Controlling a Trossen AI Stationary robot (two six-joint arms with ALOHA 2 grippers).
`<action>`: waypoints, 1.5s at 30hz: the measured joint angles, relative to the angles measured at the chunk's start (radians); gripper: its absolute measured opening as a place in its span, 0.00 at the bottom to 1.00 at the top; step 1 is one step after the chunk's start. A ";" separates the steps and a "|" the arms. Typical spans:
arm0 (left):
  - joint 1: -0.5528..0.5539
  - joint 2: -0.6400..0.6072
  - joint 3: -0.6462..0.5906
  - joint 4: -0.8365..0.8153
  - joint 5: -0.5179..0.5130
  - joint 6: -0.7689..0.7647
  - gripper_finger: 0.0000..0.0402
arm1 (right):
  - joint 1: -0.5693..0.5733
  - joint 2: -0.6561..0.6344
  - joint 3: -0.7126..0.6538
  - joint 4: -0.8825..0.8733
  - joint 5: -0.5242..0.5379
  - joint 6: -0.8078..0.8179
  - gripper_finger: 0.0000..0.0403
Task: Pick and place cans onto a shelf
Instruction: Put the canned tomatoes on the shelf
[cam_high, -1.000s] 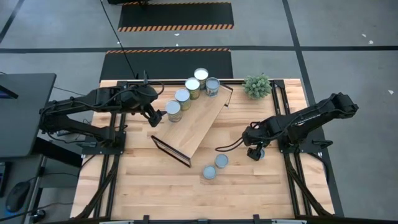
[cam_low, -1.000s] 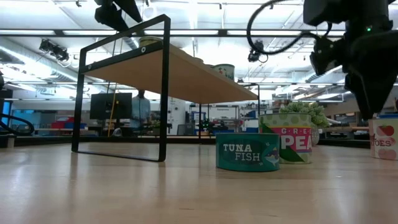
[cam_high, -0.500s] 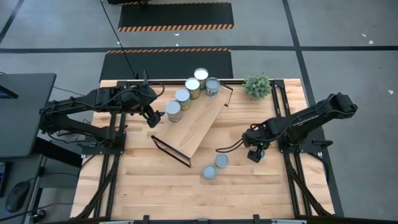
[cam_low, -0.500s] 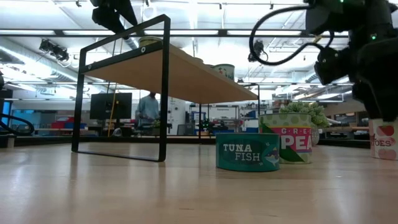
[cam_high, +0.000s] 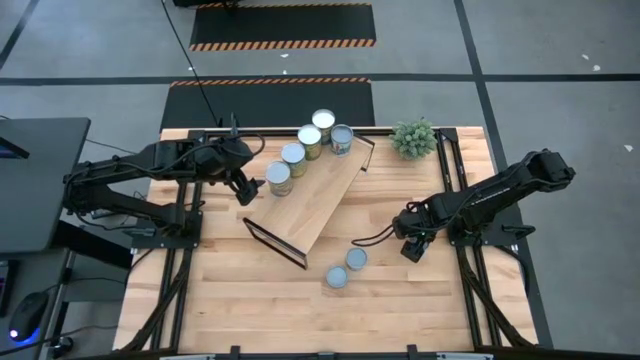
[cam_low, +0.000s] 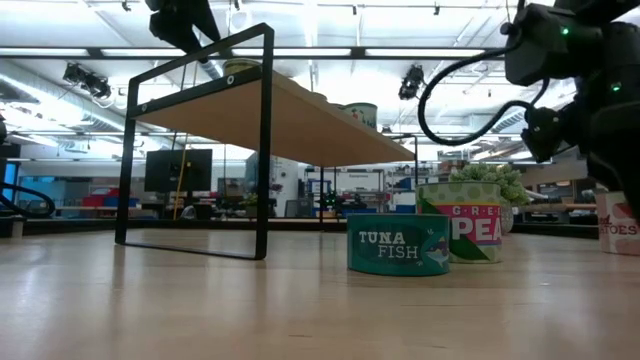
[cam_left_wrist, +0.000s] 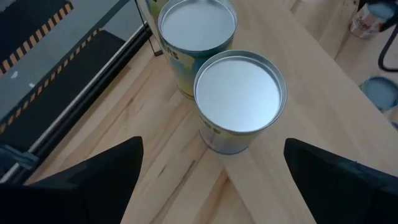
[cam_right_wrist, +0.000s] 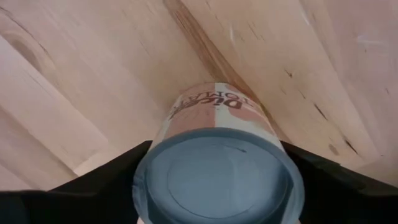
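I see my right gripper low over the slatted tabletop, its dark fingers clamped on either side of a small tomato tin with a blue-grey lid (label partly readable). Nearer the table's front edge lie two loose blue-topped tins. Farther back, the long light-wood shelf with black frame ends carries five silvery-topped cans. My left gripper hangs spread wide just beside the end can.

5 cans sit on the shelf; 2 more sit on the table just in front of it.
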 joint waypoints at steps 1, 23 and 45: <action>0.000 0.000 0.000 0.000 0.000 0.008 0.99 | 0.000 0.000 0.000 0.001 0.004 -0.001 0.80; 0.163 -0.005 0.002 0.101 0.094 0.023 0.99 | -0.273 0.001 0.502 -0.161 0.157 -0.327 0.73; 0.196 -0.040 0.001 0.098 0.140 0.038 0.99 | -0.447 0.641 1.393 -0.418 0.225 -0.622 0.73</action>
